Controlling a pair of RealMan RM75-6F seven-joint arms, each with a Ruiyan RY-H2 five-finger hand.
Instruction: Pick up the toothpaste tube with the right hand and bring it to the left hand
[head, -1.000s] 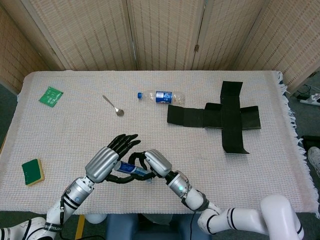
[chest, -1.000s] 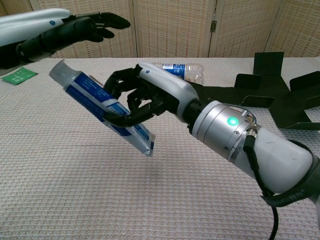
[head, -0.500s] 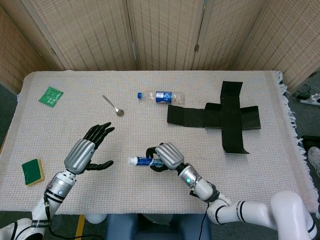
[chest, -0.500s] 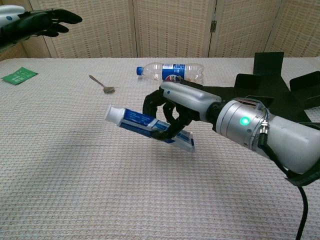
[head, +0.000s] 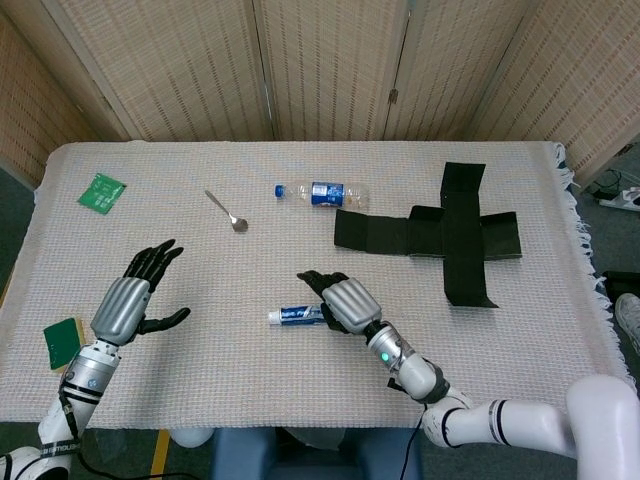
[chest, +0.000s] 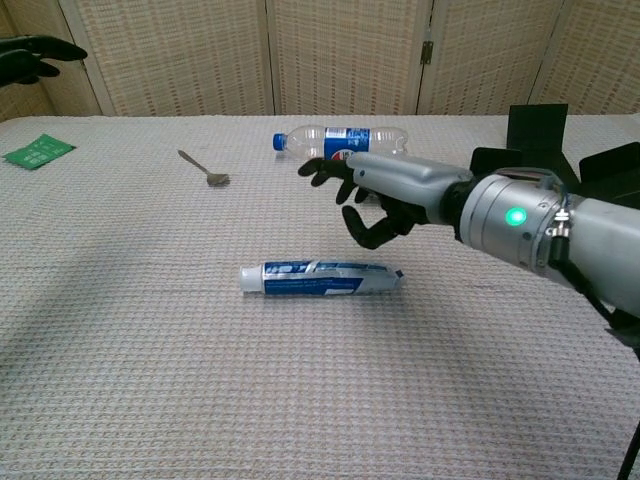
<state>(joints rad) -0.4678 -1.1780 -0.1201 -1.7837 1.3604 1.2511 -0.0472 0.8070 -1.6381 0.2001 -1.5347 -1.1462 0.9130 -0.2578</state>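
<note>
The white and blue toothpaste tube lies flat on the cloth, cap end toward the left. My right hand hovers just above and behind it with fingers spread, holding nothing. My left hand is open far to the left, palm facing right, well apart from the tube; in the chest view only the left hand's fingertips show at the top left corner.
A spoon and a plastic water bottle lie farther back. A flattened black box covers the right side. A green sponge sits near the left edge and a green packet at the back left.
My right hand lowered the tube onto the cloth and let go, fingers now spread above it. My left hand drew away to the left.
</note>
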